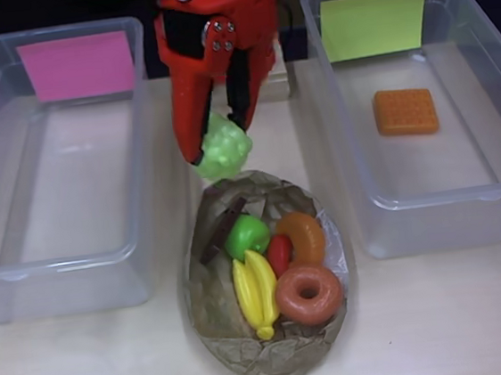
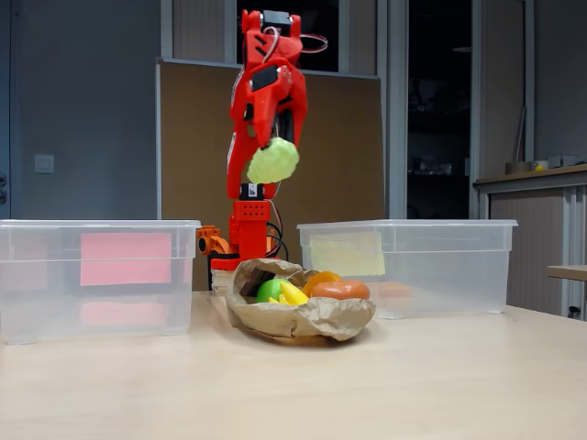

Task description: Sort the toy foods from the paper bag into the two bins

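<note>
The light green grapes point(image 1: 223, 150) are gripped between the jaws of the red arm point(image 1: 214, 48), the jaws point(image 1: 217, 146) closed on them. In the overhead view they sit at 12 o'clock from the paper bag point(image 1: 265, 280), just past its rim. The fixed view shows what the overhead view cannot: the grapes point(image 2: 273, 161) hang high in the air, well above the bag point(image 2: 298, 312) and above the rims of both bins.

The overhead view looks into the bag: a green apple point(image 1: 246, 235), yellow bananas point(image 1: 256, 292), a red chili point(image 1: 279, 254), an orange croissant point(image 1: 306, 235), a brown donut point(image 1: 308, 294) and a brown chocolate bar point(image 1: 222, 231) lie close together. From the side, the fixed view shows just some tops of them over the crumpled edge.

At 9 o'clock from the bag stands the bin with the pink sheet point(image 1: 55, 163). At 3 o'clock stands the bin with the yellow-green sheet point(image 1: 421, 107), and the orange waffle point(image 1: 405, 111) lies on its floor. All rest on the pale worktop point(image 1: 444, 319).
</note>
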Motion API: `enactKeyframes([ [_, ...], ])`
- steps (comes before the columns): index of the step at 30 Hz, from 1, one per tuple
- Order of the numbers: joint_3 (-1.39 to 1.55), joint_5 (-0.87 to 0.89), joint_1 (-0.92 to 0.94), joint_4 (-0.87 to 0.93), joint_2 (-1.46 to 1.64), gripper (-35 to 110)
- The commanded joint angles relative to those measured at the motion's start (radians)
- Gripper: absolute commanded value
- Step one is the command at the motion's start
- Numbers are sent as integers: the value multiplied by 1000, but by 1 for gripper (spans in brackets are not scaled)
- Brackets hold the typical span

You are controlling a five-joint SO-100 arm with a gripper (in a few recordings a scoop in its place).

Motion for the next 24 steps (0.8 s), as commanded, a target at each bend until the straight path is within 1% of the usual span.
enactKeyframes([
  [1, 225, -3, 126, -5, 210, 19],
  [4, 367, -83, 262, -15, 322, 19],
  [8, 436, -212, 460, -14, 382, 19],
  [11, 454, -319, 614, -14, 373, 20],
  [15, 476, -451, 776, -64, 288, 19],
  [18, 482, -514, 844, -115, 192, 18],
  [24, 471, -575, 897, -213, -26, 17],
])
